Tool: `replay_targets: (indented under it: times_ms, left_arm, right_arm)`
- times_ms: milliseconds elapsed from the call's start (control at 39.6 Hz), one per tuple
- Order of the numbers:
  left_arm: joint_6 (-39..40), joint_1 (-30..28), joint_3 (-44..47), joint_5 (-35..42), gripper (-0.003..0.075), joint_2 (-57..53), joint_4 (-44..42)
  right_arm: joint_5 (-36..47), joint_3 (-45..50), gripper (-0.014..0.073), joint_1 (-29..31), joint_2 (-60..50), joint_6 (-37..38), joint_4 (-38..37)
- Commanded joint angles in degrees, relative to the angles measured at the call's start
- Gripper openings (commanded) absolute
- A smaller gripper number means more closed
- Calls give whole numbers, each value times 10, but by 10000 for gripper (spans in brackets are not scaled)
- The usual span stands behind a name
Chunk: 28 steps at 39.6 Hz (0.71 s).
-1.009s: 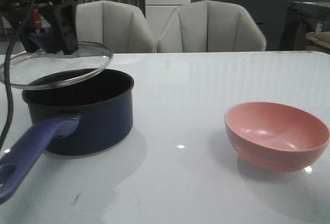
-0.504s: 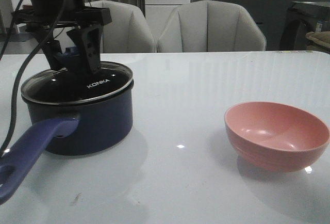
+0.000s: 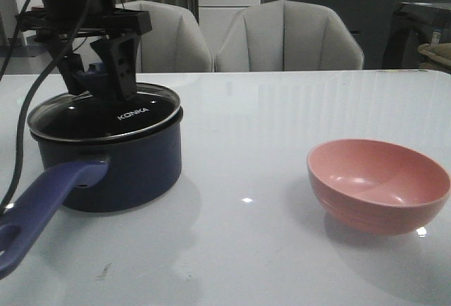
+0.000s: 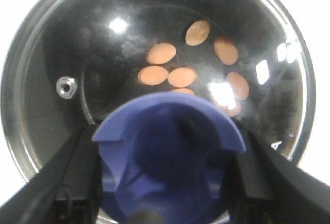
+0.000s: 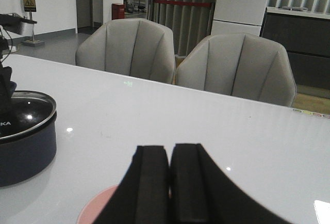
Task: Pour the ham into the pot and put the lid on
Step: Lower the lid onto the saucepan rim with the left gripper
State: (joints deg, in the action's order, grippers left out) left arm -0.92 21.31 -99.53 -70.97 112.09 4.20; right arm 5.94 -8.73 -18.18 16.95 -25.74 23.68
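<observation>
The lid (image 3: 106, 112), tilted above the pot (image 3: 106, 158) a second ago, now sits flat on its rim over the ham (image 4: 181, 76), left end effector (image 3: 99, 80) still gripping the knob, so only release remains; right end effector (image 5: 170, 182) closed, empty.

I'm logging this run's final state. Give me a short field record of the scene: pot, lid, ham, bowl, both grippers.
pot: on the table's left side, handle toward the camera
lid: seated on the pot rim
ham: orange-tan slices inside the pot, seen through the glass
bowl: on the right, empty
left gripper: around the lid knob; grip unclear
right gripper: shut, holding nothing, short of the bowl
</observation>
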Motion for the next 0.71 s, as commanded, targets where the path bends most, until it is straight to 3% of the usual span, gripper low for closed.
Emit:
replay_targets:
  times_ms: [0,101,202,479,681]
  left_arm:
    - [2,3,-18,-27,117,-21,2]
    - [2,3,-18,-27,122,-19,13]
    - [1,3,-18,-27,179,-18,17]
    - [1,3,-18,-27,477,-18,13]
    - [1,3,-18,-27,505,-18,13]
  right_arm:
    - [44,-15,153,1,4,-4,-1]
    - [44,-15,153,1,4,-4,-1]
    - [44,-15,148,1,4,-4,-1]
    - [44,-15,148,1,4,-4,-1]
    - [44,-15,148,1,4,-4,-1]
